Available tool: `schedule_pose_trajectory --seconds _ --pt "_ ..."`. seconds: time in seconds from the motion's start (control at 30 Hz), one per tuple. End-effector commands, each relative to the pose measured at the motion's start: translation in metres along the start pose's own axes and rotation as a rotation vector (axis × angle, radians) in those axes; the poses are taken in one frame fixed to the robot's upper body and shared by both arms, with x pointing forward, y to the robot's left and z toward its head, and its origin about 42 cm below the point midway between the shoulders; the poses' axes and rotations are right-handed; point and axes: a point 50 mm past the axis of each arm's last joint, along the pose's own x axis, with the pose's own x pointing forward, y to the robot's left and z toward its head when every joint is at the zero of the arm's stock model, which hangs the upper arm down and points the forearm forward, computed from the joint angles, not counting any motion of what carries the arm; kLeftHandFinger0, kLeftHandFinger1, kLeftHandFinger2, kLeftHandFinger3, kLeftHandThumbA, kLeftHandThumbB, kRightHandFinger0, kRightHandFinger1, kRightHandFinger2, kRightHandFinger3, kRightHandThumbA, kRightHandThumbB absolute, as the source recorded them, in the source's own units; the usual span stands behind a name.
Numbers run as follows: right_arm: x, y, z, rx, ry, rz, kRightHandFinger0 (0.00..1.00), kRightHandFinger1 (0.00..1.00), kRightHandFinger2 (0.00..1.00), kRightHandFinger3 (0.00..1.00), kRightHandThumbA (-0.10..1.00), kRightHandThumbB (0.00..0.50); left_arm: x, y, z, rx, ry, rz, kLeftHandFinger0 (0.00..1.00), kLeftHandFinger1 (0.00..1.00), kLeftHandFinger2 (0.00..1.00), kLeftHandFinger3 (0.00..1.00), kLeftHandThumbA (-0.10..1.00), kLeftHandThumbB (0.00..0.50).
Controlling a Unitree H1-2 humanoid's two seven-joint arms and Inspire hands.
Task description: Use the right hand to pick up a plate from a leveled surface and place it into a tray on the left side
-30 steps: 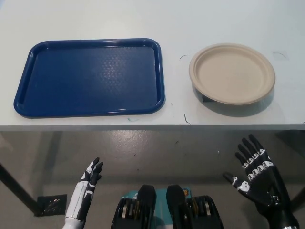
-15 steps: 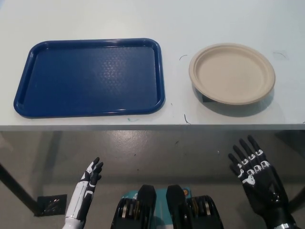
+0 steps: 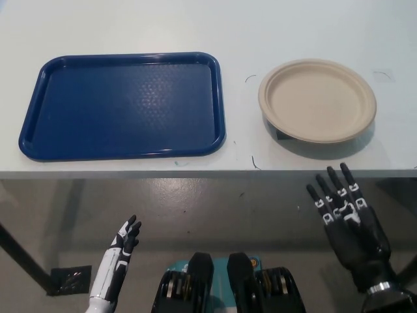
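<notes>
**Right hand at the table edge, plate untouched on the table**

Nearest to me, my left hand (image 3: 122,246) hangs low on the left, below the table and over the grey floor. Its fingers point up and lie close together; it holds nothing.

My right hand (image 3: 345,218) is low on the right, just above the table level. Its fingers (image 3: 324,199) are spread apart and point up toward the near table edge, the longest tips just over it. It holds nothing and touches nothing.

Beyond both hands runs the white table (image 3: 195,26), its near edge crossing the whole view. Small dark marks show on its surface near the plate.

On the right part of the table lies the plate (image 3: 317,100), beige and round, right side up, empty, almost straight beyond my right hand. A shadow lies under its near rim.

On the left part sits the tray (image 3: 124,105), dark blue, rectangular with rounded corners, flat and empty. Tray and plate lie apart, with bare table between them.
</notes>
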Motion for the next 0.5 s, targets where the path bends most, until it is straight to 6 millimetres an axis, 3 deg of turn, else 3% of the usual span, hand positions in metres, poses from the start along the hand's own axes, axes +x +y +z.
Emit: schedule_pose_trajectory --seconds 0.0,0.47 --pt "0.027 0.032 0.012 0.307 -0.002 0.140 1.00 1.00 1.00 1.00 1.00 0.362 0.005 0.001 0.014 0.026 -0.104 0.007 1.00 1.00 1.00 1.00 1.00 0.124" --pt "0.038 0.018 0.003 0.344 0.011 0.069 1.00 1.00 1.00 1.00 1.00 0.370 0.004 0.001 0.014 0.039 -0.093 0.008 1.00 1.00 1.00 1.00 1.00 0.140"
